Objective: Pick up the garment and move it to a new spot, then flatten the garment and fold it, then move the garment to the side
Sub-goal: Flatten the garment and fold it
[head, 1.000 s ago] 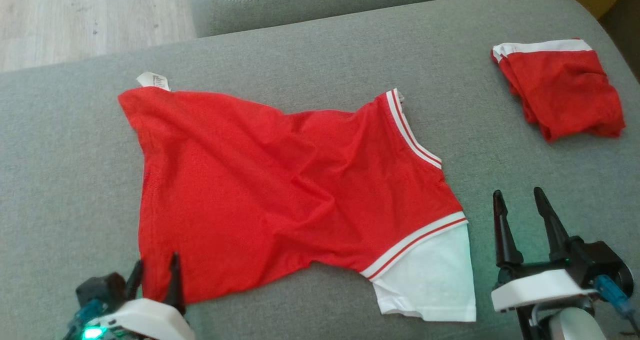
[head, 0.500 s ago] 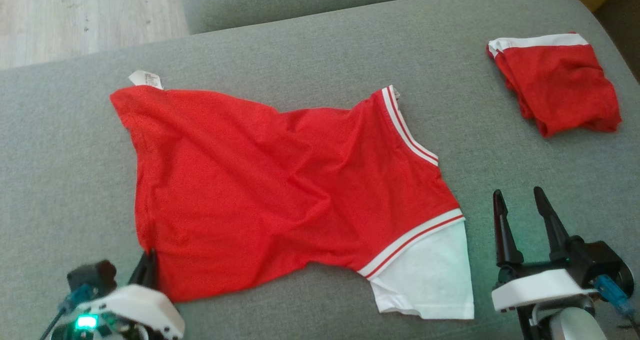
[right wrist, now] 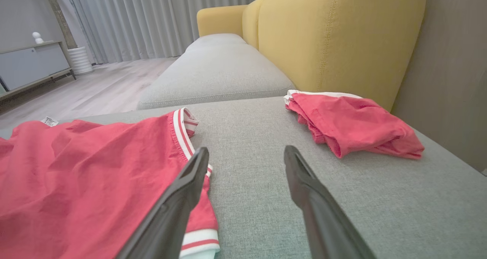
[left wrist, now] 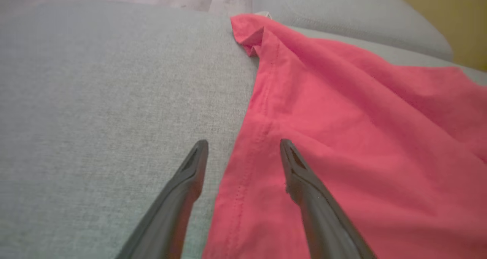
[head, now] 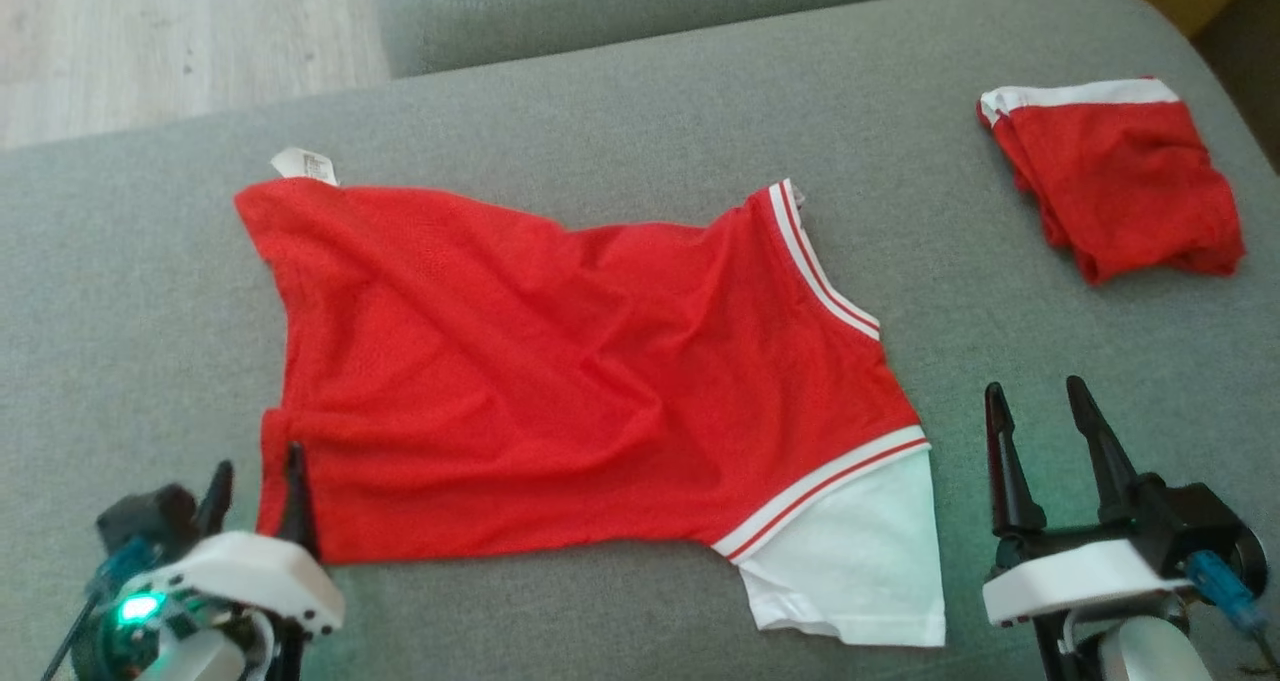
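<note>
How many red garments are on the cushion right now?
2. The spread shirt lies in the middle of the cushion; the folded garment sits near its far right corner. Nothing seems to hide another.

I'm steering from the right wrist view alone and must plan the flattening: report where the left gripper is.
Observer: The left gripper is open, straddling the red shirt's side hem, one finger over the grey cushion, the other over the fabric.
Operator: Describe that side's far corner.
Observer: It is folded over on itself, beside the white label.
Operator: Now the near sleeve.
Observer: The white sleeve lies flat on the cushion, apart from the open right gripper.
</note>
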### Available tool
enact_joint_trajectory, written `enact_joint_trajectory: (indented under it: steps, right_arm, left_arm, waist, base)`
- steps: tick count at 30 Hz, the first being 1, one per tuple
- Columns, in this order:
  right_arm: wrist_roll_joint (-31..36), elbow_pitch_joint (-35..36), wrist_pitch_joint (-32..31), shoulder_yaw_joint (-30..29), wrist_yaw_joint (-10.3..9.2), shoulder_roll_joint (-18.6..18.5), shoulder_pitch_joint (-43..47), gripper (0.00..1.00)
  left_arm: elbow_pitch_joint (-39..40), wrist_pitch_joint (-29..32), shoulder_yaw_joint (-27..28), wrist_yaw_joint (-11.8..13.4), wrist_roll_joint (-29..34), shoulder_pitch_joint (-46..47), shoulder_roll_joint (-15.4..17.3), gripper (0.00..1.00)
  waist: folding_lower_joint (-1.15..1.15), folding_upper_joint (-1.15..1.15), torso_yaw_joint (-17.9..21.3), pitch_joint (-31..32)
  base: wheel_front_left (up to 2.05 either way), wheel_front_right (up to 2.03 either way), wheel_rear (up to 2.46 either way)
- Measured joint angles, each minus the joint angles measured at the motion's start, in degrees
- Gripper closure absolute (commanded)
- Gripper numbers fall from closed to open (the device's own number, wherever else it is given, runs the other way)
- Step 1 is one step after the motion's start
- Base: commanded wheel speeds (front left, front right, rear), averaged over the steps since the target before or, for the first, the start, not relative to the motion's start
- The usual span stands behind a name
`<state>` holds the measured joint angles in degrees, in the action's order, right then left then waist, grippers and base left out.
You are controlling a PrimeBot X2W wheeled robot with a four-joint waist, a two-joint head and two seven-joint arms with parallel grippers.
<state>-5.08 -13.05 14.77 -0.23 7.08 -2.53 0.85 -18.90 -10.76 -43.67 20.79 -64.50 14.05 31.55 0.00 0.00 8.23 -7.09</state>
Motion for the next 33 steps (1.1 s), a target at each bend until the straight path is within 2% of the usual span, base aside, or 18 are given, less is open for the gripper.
enact_joint_trajectory:
  steps: [5,9,11,15,22,27,33]
  right_arm:
    - [1.4,0.41,0.0,-0.97,0.0,0.0,0.34,0.0]
    - [2.65,1.37,0.0,-3.26,0.0,0.0,2.04,0.0]
    - [3.15,1.45,0.0,-3.85,0.0,0.0,2.33,0.0]
    - [3.76,1.9,0.0,-4.24,0.0,0.01,2.32,0.0]
    - [3.54,2.12,0.0,-2.93,0.0,0.0,2.5,0.0]
    - [3.11,1.66,0.0,-0.53,0.0,0.01,4.62,0.0]
    - [3.04,0.89,0.0,1.43,0.0,0.01,4.87,0.0]
  left_arm:
    - [4.94,-3.22,4.83,1.66,1.79,-6.13,0.21,0.0]
    - [12.02,-3.52,11.67,2.31,10.98,-11.55,-1.04,0.0]
    - [14.96,-3.54,15.46,1.64,15.96,-13.66,-3.19,0.0]
    - [17.51,-3.63,19.9,-1.59,25.13,-18.67,-7.39,0.0]
    - [17.28,-3.63,27.21,-10.18,38.5,-24.36,-15.18,0.0]
    - [15.35,-3.63,32.98,-15.93,43.61,-25.66,-20.72,0.0]
    - [12.01,-3.65,39.2,-19.79,47.17,-26.38,-24.47,0.0]
  waist:
    - [0.0,0.0,-0.51,1.99]
    - [-0.01,0.0,-2.1,3.56]
    - [-0.01,0.0,-3.12,4.35]
    - [-0.01,0.0,-4.91,6.03]
    - [-0.01,0.0,-6.64,7.92]
    - [-0.01,0.0,-7.07,8.58]
    - [-0.01,0.0,-6.94,8.79]
  base:
    - [0.0,0.0,0.0]
    - [0.0,0.0,0.0]
    - [0.0,0.0,0.0]
    - [0.0,0.0,0.0]
    - [0.0,0.0,0.0]
    - [0.0,0.0,0.0]
    - [0.0,0.0,0.0]
